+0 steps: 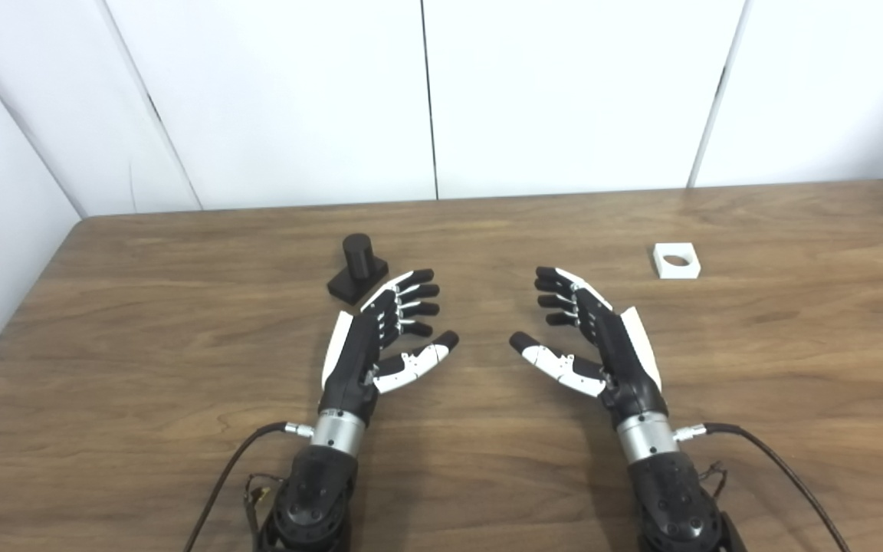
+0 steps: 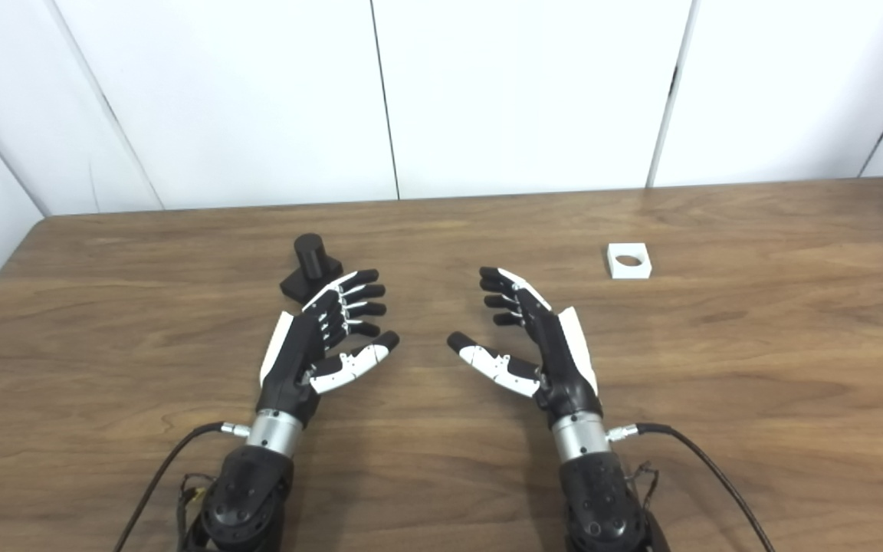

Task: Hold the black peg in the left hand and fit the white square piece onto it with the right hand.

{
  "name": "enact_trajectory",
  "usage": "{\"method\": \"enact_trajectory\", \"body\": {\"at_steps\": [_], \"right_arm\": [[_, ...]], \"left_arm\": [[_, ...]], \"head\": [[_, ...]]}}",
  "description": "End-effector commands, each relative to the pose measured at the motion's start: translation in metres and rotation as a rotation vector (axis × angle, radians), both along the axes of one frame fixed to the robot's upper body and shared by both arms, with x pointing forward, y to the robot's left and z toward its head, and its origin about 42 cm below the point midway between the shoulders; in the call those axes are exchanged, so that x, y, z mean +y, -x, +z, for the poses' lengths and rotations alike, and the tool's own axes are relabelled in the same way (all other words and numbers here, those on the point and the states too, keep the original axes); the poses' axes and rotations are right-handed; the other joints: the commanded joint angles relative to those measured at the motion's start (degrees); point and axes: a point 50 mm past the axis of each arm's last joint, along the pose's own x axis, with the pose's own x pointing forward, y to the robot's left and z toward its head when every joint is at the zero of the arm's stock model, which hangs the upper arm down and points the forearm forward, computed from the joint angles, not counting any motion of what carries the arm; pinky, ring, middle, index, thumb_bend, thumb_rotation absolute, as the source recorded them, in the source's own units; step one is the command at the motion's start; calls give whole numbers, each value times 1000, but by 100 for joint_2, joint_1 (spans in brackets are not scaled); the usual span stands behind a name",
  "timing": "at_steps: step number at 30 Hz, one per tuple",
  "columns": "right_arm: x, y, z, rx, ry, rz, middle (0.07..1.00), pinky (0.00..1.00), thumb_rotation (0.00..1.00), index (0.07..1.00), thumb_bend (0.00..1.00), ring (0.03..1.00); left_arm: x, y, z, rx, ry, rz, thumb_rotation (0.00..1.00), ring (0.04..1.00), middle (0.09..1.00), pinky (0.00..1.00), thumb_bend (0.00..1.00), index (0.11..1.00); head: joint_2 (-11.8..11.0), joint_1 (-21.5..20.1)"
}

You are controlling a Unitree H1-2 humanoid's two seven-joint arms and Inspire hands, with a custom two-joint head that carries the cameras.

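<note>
With both robot hands spread and empty, I would curl the left robot hand around the upright black peg above its base, leaving the right robot hand to fetch the white square piece.

Left hand and right hand side by side, palms facing inward, fingers spread, holding nothing.

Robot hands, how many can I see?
2. The left robot hand hangs open just in front of the black peg; the right robot hand hangs open mid-table, nearer than the white square piece.
</note>
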Motion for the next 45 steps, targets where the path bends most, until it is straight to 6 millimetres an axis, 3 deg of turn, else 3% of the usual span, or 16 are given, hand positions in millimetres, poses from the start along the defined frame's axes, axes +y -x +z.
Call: {"method": "enact_trajectory", "body": {"at_steps": [1, 18, 34, 42, 45], "right_arm": [[-12, 0, -5, -23, 31, -14, 806, 713, 350, 816, 597, 776], [-14, 1, -5, -30, 34, -14, 805, 699, 346, 817, 589, 769], [-18, 0, -6, -30, 44, -18, 800, 692, 346, 814, 586, 758], [-19, -2, -6, -32, 41, -13, 803, 694, 345, 816, 595, 767], [-19, -3, -5, -26, 37, -11, 804, 705, 339, 817, 591, 771]], "left_arm": [[0, -4, 7, -41, -1, 1, 7, 715, 775, 609, 554, 795], [0, -1, 8, -46, -2, 12, 15, 710, 769, 616, 560, 789], [14, 2, 19, -114, -149, 156, 1, 681, 730, 567, 587, 736], [29, -2, 28, -135, -274, 238, 127, 722, 752, 614, 591, 725], [35, -4, 31, -139, -318, 276, 164, 763, 766, 681, 599, 722]], "head": [[2, -2], [19, 16], [15, 61], [16, 103], [9, 115]]}}
